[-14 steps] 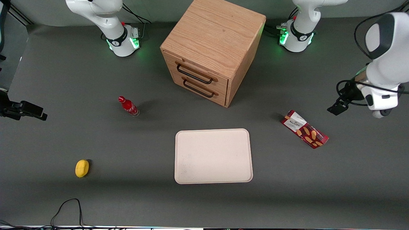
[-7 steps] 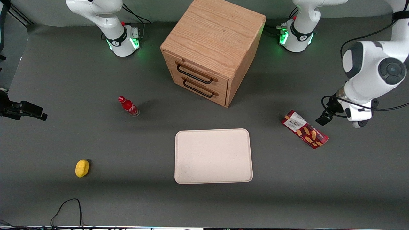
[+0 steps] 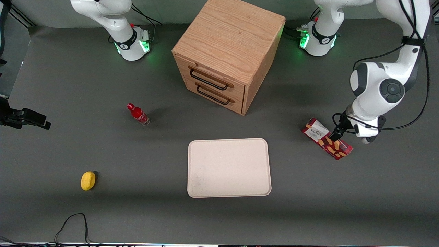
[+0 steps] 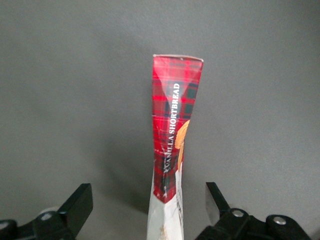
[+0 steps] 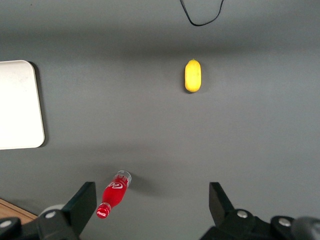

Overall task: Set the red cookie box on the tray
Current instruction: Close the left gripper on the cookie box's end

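Note:
The red cookie box (image 3: 324, 140) stands on its long narrow side on the table toward the working arm's end, a short way from the tray (image 3: 229, 167). The cream-white tray has nothing on it. My left gripper (image 3: 337, 133) hangs just over the box's middle. In the left wrist view the box (image 4: 172, 135) stands edge-on between the two fingers of the gripper (image 4: 148, 200). The gripper is open, with a gap between each finger and the box.
A wooden two-drawer cabinet (image 3: 228, 55) stands farther from the front camera than the tray. A small red bottle (image 3: 138, 114) and a yellow fruit (image 3: 88, 180) lie toward the parked arm's end. A black cable (image 3: 73, 223) loops near the table's front edge.
My left arm has swung in from the table's end and come down, bringing the gripper from beside the box to right over it. The box has not moved.

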Motion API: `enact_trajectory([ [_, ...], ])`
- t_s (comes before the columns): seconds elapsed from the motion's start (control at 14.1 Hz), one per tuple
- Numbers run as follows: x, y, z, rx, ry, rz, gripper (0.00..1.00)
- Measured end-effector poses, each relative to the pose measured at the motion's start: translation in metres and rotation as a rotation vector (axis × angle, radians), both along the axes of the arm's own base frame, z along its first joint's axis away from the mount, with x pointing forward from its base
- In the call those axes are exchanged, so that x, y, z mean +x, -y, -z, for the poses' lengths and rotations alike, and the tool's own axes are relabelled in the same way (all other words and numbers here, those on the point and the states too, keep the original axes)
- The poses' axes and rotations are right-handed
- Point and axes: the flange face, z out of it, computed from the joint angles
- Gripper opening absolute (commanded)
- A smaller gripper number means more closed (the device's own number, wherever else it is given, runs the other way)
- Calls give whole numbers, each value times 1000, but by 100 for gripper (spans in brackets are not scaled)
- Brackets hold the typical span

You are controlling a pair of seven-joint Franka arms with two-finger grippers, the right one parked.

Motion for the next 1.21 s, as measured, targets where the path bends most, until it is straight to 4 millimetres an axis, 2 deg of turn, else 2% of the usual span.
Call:
enact_trajectory([
  [0.21, 3, 6, 18, -2, 12, 10, 98],
  [0.28, 3, 6, 22, -2, 10, 10, 94],
  [0.36, 3, 6, 24, -3, 14, 10, 85],
  [0.43, 3, 6, 24, -3, 15, 10, 73],
  [0.5, 3, 5, 24, -3, 15, 10, 57],
  [0.57, 3, 5, 25, -2, 14, 10, 30],
  [0.64, 3, 5, 25, -2, 13, 10, 8],
  [0.71, 4, 5, 26, -2, 13, 10, 0],
  [1.21, 4, 5, 27, -3, 12, 10, 0],
])
